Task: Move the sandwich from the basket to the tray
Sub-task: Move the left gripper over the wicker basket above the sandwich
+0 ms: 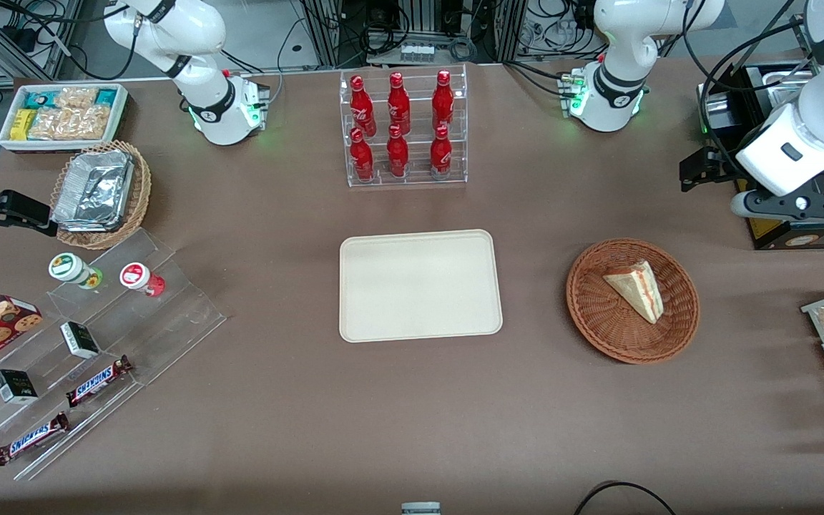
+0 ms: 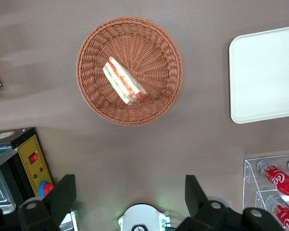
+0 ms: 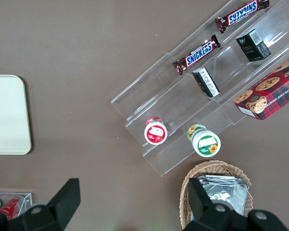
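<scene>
Sandwich [image 1: 635,290]: one triangular wedge, lying in the basket [image 1: 598,315], filling edge upward, long axis diagonal across the weave. Basket: set beside the tray [image 1: 419,286], toward the working arm's end of the table. Gripper [image 2: 127,202]: held high above the table, well apart from the sandwich, fingers spread wide, nothing held. A descent over the wedge is judged necessary, fingers set across its long axis.

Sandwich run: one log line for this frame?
stage: pre-grasp | left gripper: open, high above table | triangular white-bread sandwich: in round reddish-brown wicker basket | cream rectangular plastic tray: no sandwich yet
</scene>
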You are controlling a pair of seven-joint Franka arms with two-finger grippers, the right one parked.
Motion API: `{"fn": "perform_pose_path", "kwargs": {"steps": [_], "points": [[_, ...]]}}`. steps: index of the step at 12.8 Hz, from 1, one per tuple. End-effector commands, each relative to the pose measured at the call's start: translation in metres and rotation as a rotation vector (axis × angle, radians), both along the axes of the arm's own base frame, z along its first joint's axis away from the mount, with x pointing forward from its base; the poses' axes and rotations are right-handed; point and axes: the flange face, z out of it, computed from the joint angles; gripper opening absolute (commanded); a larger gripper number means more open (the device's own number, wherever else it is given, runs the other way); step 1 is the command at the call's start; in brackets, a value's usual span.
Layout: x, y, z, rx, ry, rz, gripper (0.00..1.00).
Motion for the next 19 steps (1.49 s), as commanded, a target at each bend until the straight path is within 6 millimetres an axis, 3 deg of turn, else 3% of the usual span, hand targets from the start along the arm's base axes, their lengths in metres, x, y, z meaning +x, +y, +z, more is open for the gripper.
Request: {"fn": "perform_pose_path", "kwargs": {"steps": [1,5,13,15,19], "points": [[-0.003,0.006,0.008,0.008,0.003,0.007,1.00],[0.005,0.012,-0.024,0.001,0.033,0.015,1.00],[0.013,0.025,-0.152,0.006,0.039,0.048,1.00],[0.018,0.031,-0.186,0.015,0.043,0.122,1.00],[0.020,0.048,-0.224,0.030,0.002,0.286,1.00]]}}
